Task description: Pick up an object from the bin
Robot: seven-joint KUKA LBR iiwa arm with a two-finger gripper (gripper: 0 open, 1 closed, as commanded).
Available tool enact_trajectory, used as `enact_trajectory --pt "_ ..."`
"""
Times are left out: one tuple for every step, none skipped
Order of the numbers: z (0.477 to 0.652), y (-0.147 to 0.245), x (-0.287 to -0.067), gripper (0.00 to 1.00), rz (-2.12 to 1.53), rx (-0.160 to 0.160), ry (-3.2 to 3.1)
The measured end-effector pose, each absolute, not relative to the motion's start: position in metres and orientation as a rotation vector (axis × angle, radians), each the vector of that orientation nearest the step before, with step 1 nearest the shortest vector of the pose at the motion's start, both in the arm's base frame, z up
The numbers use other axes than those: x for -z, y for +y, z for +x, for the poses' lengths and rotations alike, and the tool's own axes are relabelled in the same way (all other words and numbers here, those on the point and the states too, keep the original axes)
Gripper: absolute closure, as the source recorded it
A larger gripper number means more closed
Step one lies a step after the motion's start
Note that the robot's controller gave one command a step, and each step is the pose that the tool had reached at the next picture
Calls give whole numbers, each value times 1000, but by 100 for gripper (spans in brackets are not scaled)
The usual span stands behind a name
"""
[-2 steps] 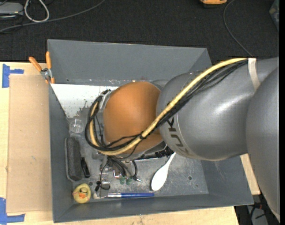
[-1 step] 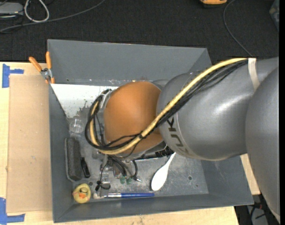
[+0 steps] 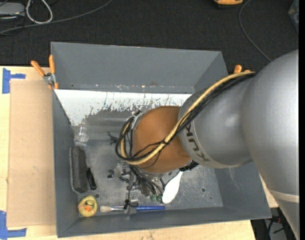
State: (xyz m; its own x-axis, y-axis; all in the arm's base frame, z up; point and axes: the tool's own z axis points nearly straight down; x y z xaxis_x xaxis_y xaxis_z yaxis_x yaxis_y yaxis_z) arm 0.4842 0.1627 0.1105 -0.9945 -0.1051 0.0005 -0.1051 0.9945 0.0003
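Note:
My gripper (image 3: 132,183) hangs low over the front middle of the bin, mostly hidden under the arm's orange cover. Just below it lies a brush with a blue handle (image 3: 142,208), stretched along the front wall. A white spoon-shaped piece (image 3: 171,188) lies right beside the gripper on its right, partly under the cover. What sits directly beneath the gripper is hidden.
At the bin's left lie a long dark grey object (image 3: 78,169), a small black pen-like stick (image 3: 90,179), a clear plastic piece (image 3: 82,134) and a yellow tape measure (image 3: 87,205) in the front left corner. The arm covers the bin's right half.

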Motion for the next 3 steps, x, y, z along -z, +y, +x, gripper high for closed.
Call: enact_trajectory --pt "481 133 -122 0 171 5 -3136" --pt "519 92 -98 0 85 -2 -3135" --pt "525 88 -73 0 -24 8 -3142"
